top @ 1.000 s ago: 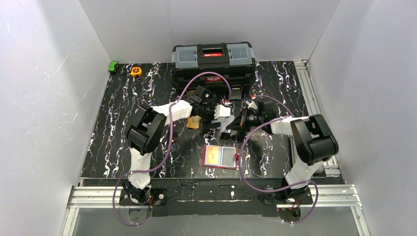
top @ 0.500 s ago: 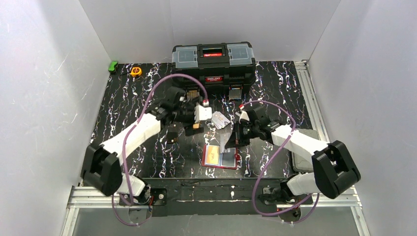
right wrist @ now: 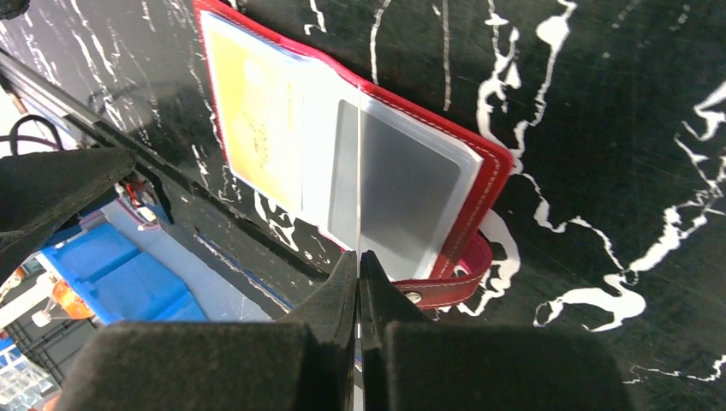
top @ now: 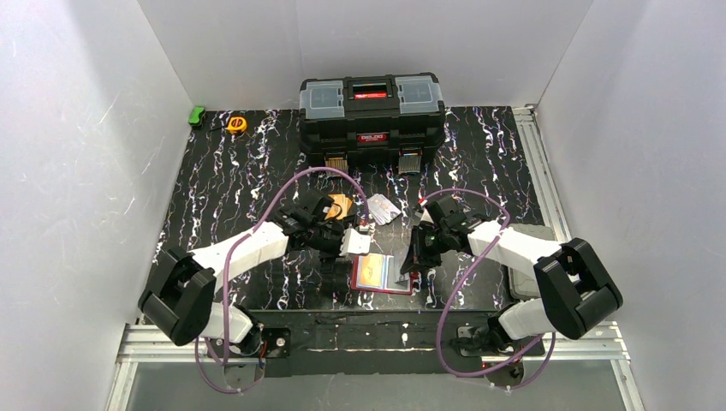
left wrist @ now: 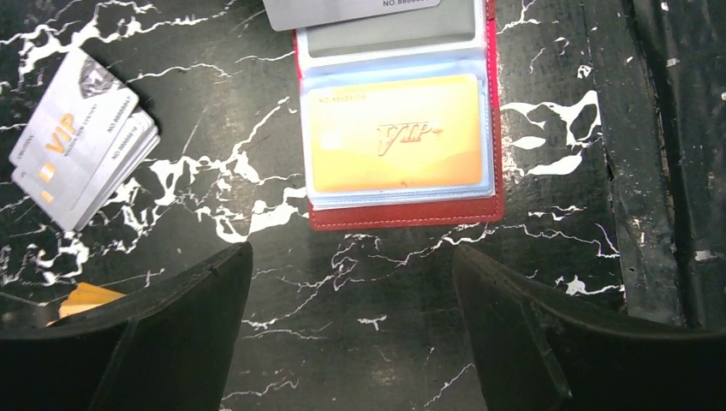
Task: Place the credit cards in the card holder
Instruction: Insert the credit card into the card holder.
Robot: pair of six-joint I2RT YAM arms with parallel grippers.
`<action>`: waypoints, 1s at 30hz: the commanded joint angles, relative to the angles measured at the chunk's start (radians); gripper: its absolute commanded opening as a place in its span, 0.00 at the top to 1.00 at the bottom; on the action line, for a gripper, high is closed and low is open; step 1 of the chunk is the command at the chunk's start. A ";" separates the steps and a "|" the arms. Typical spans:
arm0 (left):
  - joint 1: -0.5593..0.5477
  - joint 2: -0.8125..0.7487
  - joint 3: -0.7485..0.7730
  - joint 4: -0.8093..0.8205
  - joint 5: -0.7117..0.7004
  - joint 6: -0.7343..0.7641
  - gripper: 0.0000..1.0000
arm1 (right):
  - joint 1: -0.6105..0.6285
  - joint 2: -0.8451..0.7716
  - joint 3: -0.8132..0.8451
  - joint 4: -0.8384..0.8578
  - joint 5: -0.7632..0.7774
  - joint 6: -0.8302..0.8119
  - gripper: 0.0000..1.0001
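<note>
Marbled table [top: 214, 197], card holder [top: 394, 276] lengthwise left-right

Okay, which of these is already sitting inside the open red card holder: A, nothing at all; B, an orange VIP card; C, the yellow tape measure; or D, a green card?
B: the left wrist view shows an orange VIP card behind a clear pocket of the card holder.
</note>
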 commanded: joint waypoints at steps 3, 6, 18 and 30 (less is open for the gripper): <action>-0.020 0.048 -0.034 0.069 0.069 0.056 0.17 | 0.003 -0.004 -0.014 -0.047 0.046 -0.014 0.99; -0.032 0.079 -0.041 0.108 0.064 0.062 0.19 | 0.002 0.006 -0.009 -0.047 0.050 -0.015 0.99; -0.054 0.185 -0.033 0.207 0.033 0.034 0.21 | -0.018 0.045 -0.019 -0.022 0.028 -0.032 0.99; -0.075 0.218 -0.030 0.237 0.020 0.057 0.22 | -0.029 0.052 -0.036 0.005 0.001 -0.040 0.99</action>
